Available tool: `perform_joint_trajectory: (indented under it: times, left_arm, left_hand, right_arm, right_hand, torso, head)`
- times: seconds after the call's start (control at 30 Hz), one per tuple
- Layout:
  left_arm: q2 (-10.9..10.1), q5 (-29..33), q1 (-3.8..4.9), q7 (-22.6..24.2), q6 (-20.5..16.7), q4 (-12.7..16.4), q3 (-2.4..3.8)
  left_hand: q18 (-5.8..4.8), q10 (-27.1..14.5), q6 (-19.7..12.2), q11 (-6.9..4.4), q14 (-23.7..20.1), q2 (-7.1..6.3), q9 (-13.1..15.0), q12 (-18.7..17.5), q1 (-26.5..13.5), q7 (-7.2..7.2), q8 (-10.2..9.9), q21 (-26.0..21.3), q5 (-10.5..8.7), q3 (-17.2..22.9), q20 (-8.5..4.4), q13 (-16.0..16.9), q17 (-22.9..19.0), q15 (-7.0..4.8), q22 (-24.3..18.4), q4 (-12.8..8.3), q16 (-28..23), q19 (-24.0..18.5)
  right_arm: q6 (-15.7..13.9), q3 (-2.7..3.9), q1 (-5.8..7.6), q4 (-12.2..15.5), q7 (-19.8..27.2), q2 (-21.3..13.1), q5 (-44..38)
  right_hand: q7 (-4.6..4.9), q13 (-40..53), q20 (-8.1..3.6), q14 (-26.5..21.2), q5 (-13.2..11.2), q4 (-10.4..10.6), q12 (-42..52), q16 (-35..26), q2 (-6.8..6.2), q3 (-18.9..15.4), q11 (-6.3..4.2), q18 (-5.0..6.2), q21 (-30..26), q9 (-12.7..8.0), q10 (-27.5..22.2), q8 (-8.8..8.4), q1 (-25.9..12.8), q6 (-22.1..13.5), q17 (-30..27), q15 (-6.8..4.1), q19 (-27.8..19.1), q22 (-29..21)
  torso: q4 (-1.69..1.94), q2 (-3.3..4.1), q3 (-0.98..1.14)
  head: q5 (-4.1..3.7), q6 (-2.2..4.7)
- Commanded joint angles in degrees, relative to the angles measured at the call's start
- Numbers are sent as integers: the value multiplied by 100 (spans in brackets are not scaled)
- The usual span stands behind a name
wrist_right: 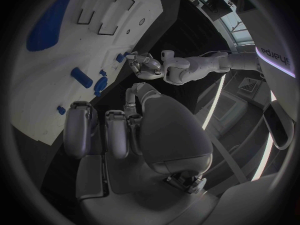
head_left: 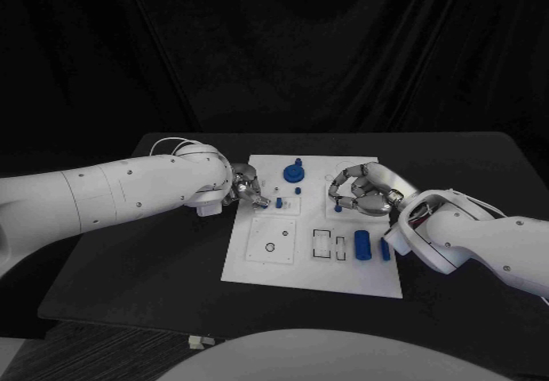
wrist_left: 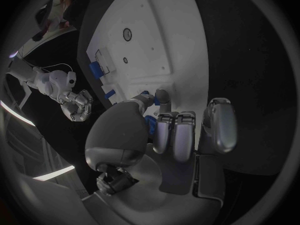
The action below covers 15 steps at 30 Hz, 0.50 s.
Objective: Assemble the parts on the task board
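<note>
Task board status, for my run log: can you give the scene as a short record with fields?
board: white task board at the middle of the black table
parts: blue pieces on it, including a round part at the far edge and an upright bar near the right side
left hand: fingertips at a small blue part; grip unclear
right hand: curled, holding nothing

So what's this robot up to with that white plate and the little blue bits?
It is putting small blue parts together on a white task board on a black table. The left hand reaches over the board's left edge, fingertips at a small blue part. The right hand hovers over the board's far right, fingers curled in, apparently holding nothing. A blue knob stands at the far end, and long blue pieces lie near the right edge.
</note>
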Motion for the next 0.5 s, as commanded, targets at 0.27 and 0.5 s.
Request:
perform_joint_trajectory:
  times: [0.27, 0.5]
  left_arm:
    - [-16, -168, 14, 131, 41, 50, 1]
    - [-11, -173, 14, 265, -37, 39, 1]
  left_hand:
    - [239, 629, -61, -53, 586, -49, 312, 124, -6, -22, 128, -36, -340, 246, -4, 1488, 1535, -95, 1091, 11, 80, -4]
    - [243, 628, -101, -56, 586, -37, 302, 123, 75, -23, 89, -54, -260, 323, -6, 1488, 1535, -97, 1086, -40, 80, -14]
  right_arm:
    - [31, 4, -14, 4, -88, 1, -6]
    - [34, 4, -14, 4, -87, 2, -6]
  right_hand:
    - [5, 1445, -33, 394, 183, -13, -69, -47, 2, 292, 14, 73, -50, -44, 576, 166, -153, -20, 504, -19, 42, 1181]
    - [5, 1445, -33, 394, 183, -13, -69, -47, 2, 292, 14, 73, -50, -44, 576, 166, -153, -20, 504, -19, 42, 1181]
  torso:
    - [1, 2, 1]
    - [1, 1, 0]
  head:
    - [5, -1]
    - [3, -1]
